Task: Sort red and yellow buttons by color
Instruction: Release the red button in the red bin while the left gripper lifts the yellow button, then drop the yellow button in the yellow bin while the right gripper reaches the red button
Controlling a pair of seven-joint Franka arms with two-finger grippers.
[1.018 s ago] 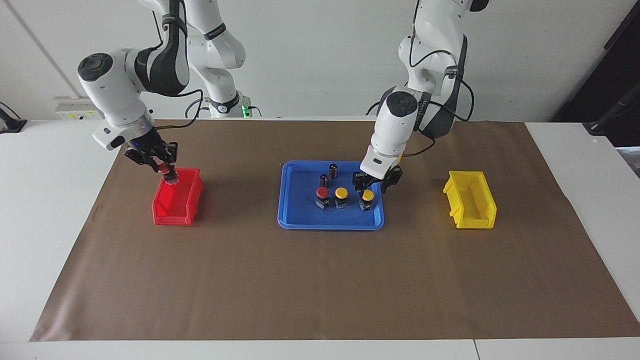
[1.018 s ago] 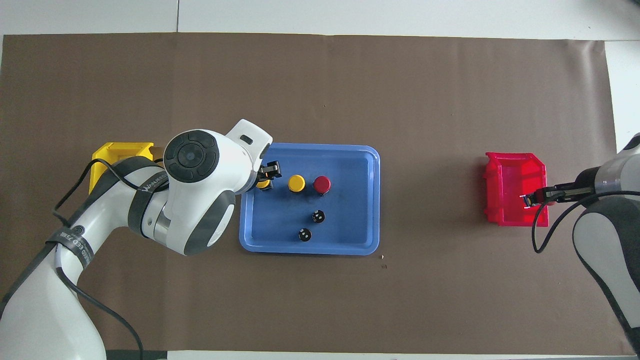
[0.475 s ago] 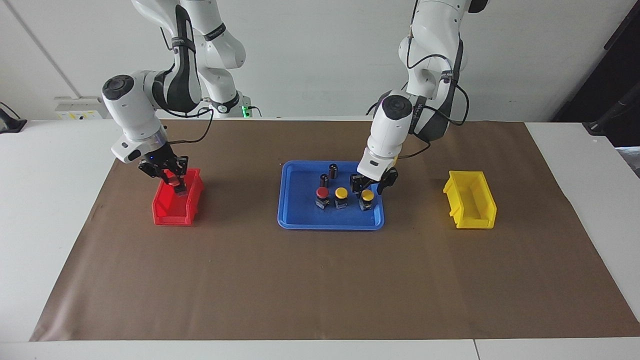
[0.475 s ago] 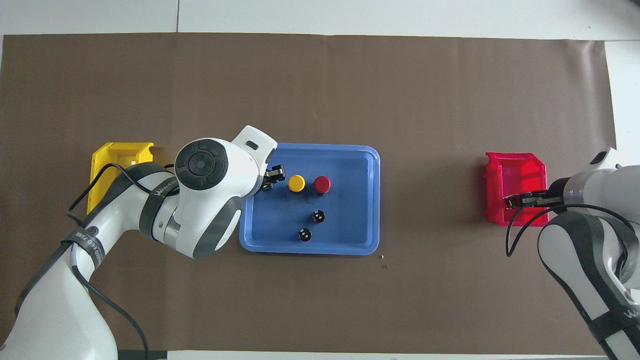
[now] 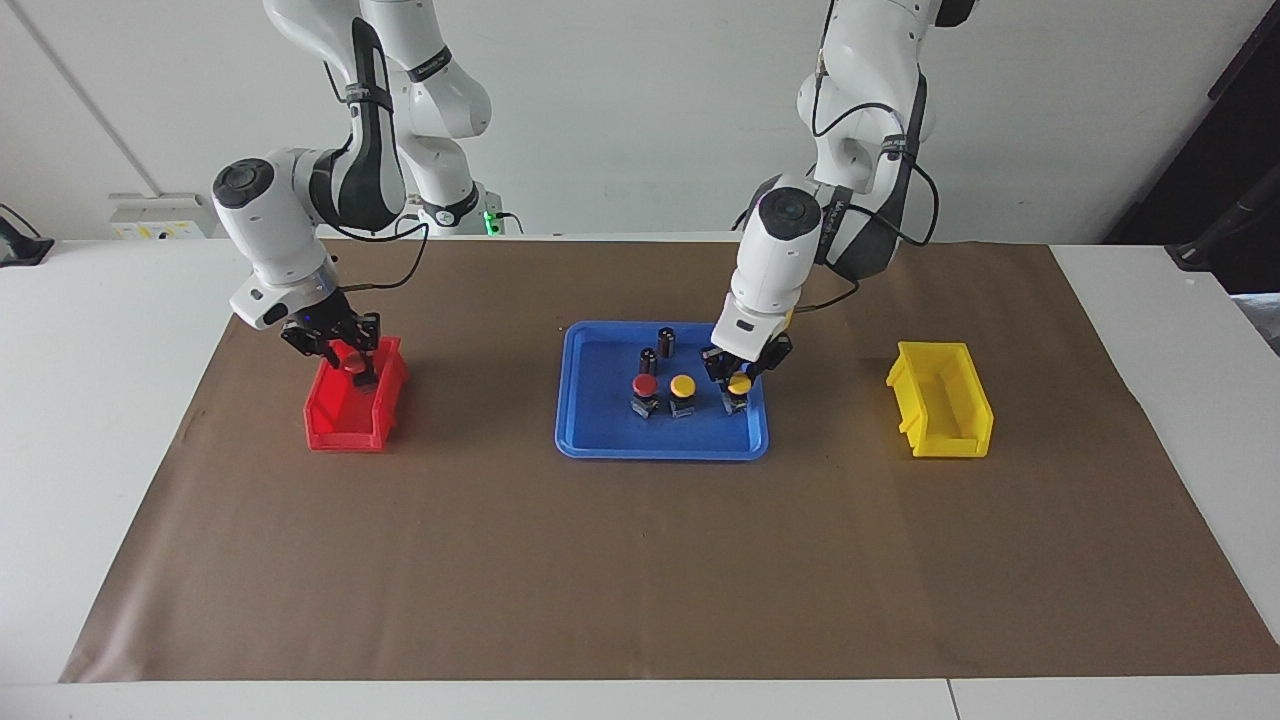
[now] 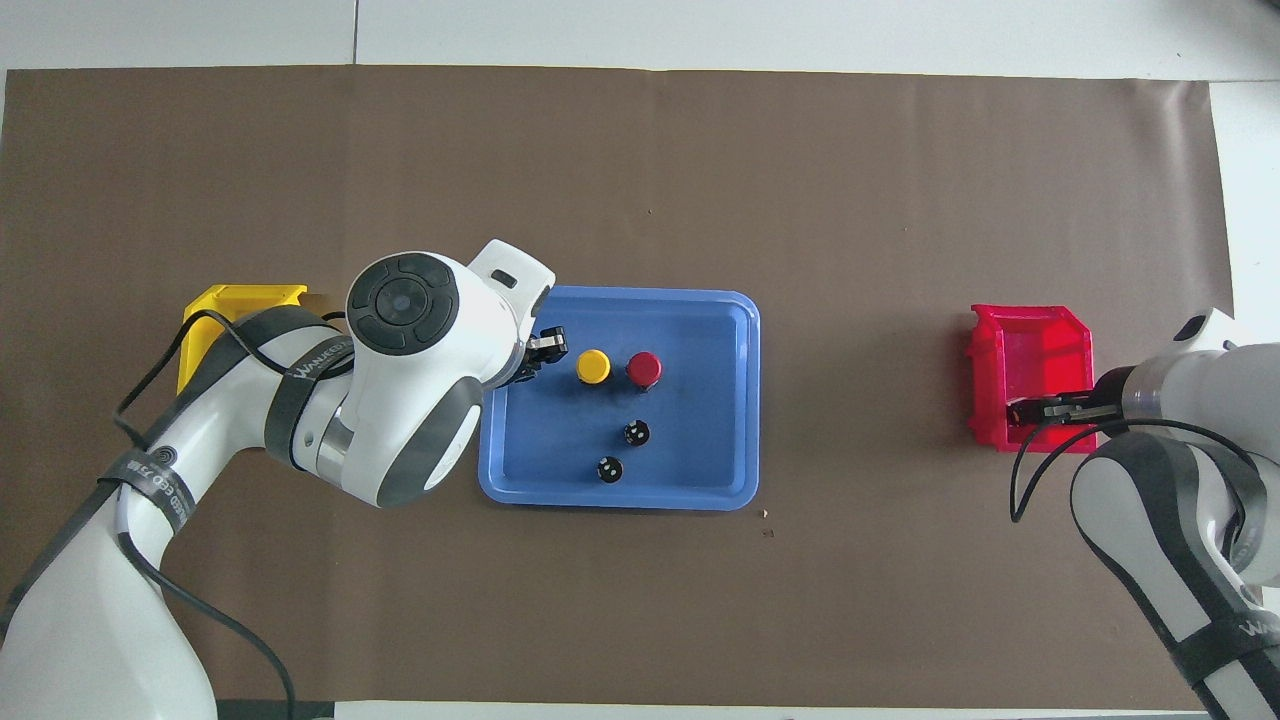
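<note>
On the blue tray (image 5: 600,432) (image 6: 720,470) a red button (image 5: 645,384) (image 6: 643,368) and a yellow button (image 5: 683,384) (image 6: 593,366) stand side by side. A second yellow button (image 5: 739,383) stands at the tray's end toward the left arm. My left gripper (image 5: 738,386) (image 6: 535,360) is shut on it, and the arm hides it from above. My right gripper (image 5: 352,368) (image 6: 1020,410) is down inside the red bin (image 5: 340,425) (image 6: 1030,330), with a second red button (image 5: 350,360) at its tip.
Two dark capless cylinders (image 5: 666,342) (image 6: 636,433) stand in the tray nearer the robots than the buttons. A yellow bin (image 5: 945,410) (image 6: 230,300) sits toward the left arm's end of the brown mat, partly covered by the left arm from above.
The left gripper came down and shut around the yellow button. The right gripper carried the red button from the bin's edge down into the red bin.
</note>
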